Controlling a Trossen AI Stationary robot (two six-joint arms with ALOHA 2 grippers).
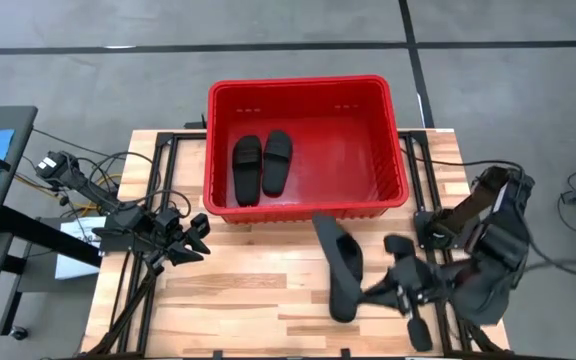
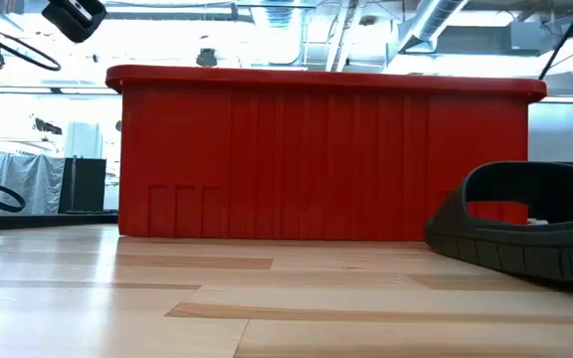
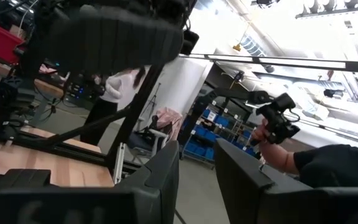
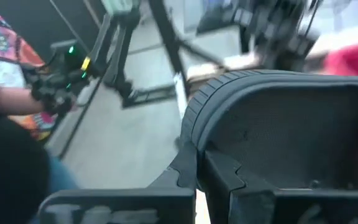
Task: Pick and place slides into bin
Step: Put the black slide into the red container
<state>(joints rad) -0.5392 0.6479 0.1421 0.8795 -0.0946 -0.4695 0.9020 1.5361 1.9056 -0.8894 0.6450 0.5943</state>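
Gripping the edge of one slide (image 1: 343, 285), the right gripper (image 1: 383, 290) sits at the near right of the table (image 1: 258, 290), jaws clamped on the sole as the wrist view shows. A second slide (image 1: 334, 238) lies on the table beneath the held one. Two more slides (image 1: 261, 165) already lie side by side inside the bin (image 1: 303, 88). The left gripper (image 1: 196, 240) waits at the left, jaws apart and empty. Next, I judge, comes lifting the slide over the rim before letting go

Bin (image 1: 306, 90) at bench (image 1: 248, 290) rear, centre.
Two slides (image 1: 260, 165) inside bin, left part; two more slides (image 1: 340, 265) in front of bin, right.
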